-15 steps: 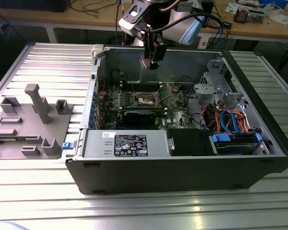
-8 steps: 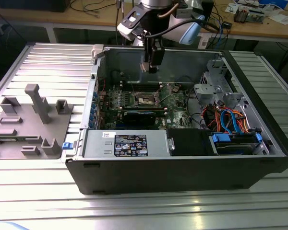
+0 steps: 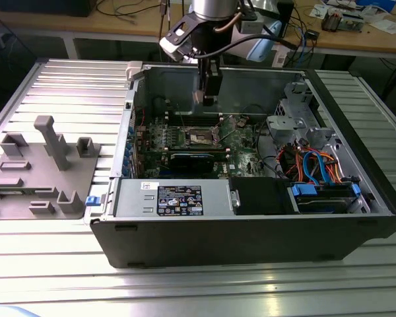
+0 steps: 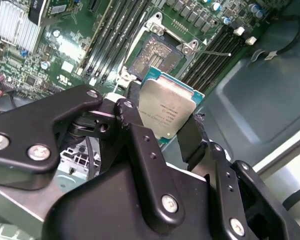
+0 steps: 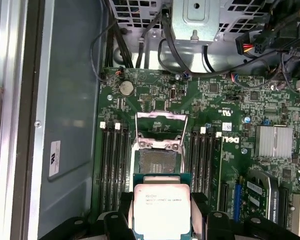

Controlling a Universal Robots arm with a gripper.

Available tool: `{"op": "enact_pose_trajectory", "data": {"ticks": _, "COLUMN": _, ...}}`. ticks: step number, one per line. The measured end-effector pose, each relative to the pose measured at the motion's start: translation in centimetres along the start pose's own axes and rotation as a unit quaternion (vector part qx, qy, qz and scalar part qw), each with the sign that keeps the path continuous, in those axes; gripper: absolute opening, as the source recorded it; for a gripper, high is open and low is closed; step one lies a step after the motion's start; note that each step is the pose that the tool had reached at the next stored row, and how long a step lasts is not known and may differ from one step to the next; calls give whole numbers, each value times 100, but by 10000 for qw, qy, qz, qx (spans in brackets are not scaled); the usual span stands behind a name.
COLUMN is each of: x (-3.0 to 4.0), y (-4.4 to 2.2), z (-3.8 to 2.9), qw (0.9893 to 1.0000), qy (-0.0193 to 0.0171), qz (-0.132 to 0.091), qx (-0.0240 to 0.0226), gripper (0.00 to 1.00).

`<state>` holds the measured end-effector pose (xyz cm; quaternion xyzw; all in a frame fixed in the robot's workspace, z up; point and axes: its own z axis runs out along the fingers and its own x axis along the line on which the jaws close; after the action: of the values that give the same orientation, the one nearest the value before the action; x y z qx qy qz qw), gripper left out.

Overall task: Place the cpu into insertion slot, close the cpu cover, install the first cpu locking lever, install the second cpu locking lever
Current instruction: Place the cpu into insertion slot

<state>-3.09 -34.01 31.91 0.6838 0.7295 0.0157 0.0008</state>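
My gripper (image 4: 160,125) is shut on the cpu (image 4: 167,111), a flat square chip with a silver-grey top and green edge, held between the black fingers (image 4: 132,122) above the motherboard. In the first wrist view the cpu (image 5: 161,206) hangs just short of the insertion slot (image 5: 157,161), whose dark contact field lies bare. The cpu cover (image 5: 161,131) stands swung open beyond the slot, a silvery frame with a large window. The insertion slot (image 4: 157,52) sits uncovered in the second wrist view. In the exterior view the gripper (image 3: 209,99) hovers inside the open computer case over the insertion slot (image 3: 201,137).
Narrow black memory slots (image 5: 116,170) flank the socket on both sides. A silver heatsink (image 5: 275,141) sits on the green motherboard (image 5: 230,100). Cables and a drive cage (image 3: 303,139) fill the case at the exterior view's right. A grey fixture (image 3: 43,168) lies on the ribbed table (image 3: 198,290).
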Motion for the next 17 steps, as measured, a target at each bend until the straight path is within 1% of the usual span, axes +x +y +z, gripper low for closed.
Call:
{"op": "enact_pose_trajectory", "data": {"ticks": 2, "x": -2, "y": 21, "z": 33, "qw": 10000, "qy": 0, "qz": 4, "qx": 24, "gripper": 54}}
{"op": "enact_pose_trajectory", "data": {"ticks": 3, "x": 3, "y": 27, "z": 60, "qw": 10000, "qy": -5, "qz": 5, "qx": 51, "gripper": 54}}
{"op": "enact_pose_trajectory", "data": {"ticks": 10, "x": 2, "y": 26, "z": 61, "qw": 10000, "qy": -4, "qz": 5, "qx": 51, "gripper": 54}}
{"op": "enact_pose_trajectory", "data": {"ticks": 11, "x": 2, "y": 26, "z": 65, "qw": 10000, "qy": -4, "qz": 8, "qx": 46, "gripper": 54}}
{"op": "enact_pose_trajectory", "data": {"ticks": 12, "x": 3, "y": 27, "z": 71, "qw": 10000, "qy": -7, "qz": 33, "qx": 24, "gripper": 54}}
{"op": "enact_pose_trajectory", "data": {"ticks": 15, "x": 9, "y": 27, "z": 86, "qw": 9999, "qy": -9, "qz": 134, "qx": 10, "gripper": 54}}
{"op": "enact_pose_trajectory", "data": {"ticks": 17, "x": 19, "y": 27, "z": 121, "qw": 9998, "qy": -11, "qz": 199, "qx": 7, "gripper": 54}}
